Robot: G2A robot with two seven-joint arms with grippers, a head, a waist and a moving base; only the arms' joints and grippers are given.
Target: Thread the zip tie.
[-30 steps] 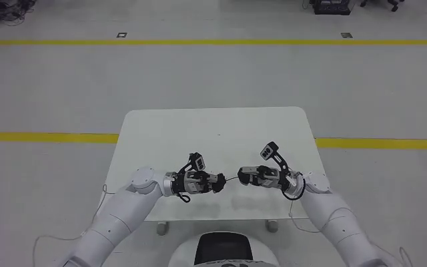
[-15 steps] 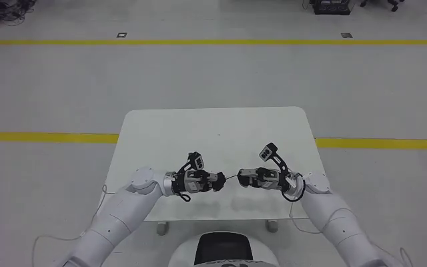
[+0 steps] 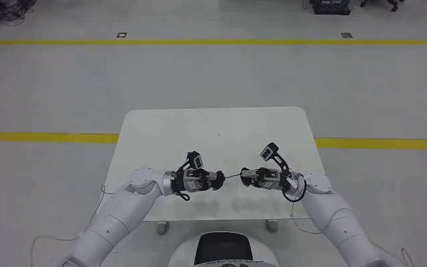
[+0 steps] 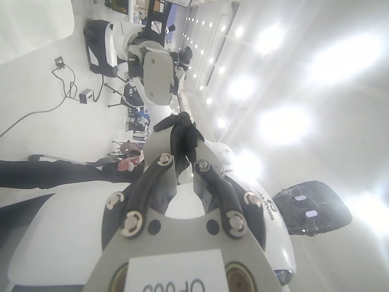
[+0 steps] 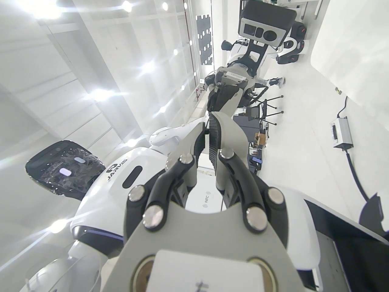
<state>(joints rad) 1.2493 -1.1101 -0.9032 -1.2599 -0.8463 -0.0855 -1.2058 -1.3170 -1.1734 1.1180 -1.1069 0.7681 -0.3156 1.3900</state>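
Both my left gripper (image 3: 220, 179) and right gripper (image 3: 242, 176) are clenched on the thin zip tie (image 3: 231, 177) between them. It looks light, springy and slick, so it is best pinched near its ends.

Thin dark zip tie (image 3: 232, 177) stretched between left hand (image 3: 218, 179) and right hand (image 3: 243, 175).

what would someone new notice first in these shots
Most likely the left gripper and the right gripper, facing each other tip to tip over the near edge of the white table. Each pinches one end of a thin dark zip tie stretched between them. After that, the yellow line crossing the pale floor on both sides of the table.
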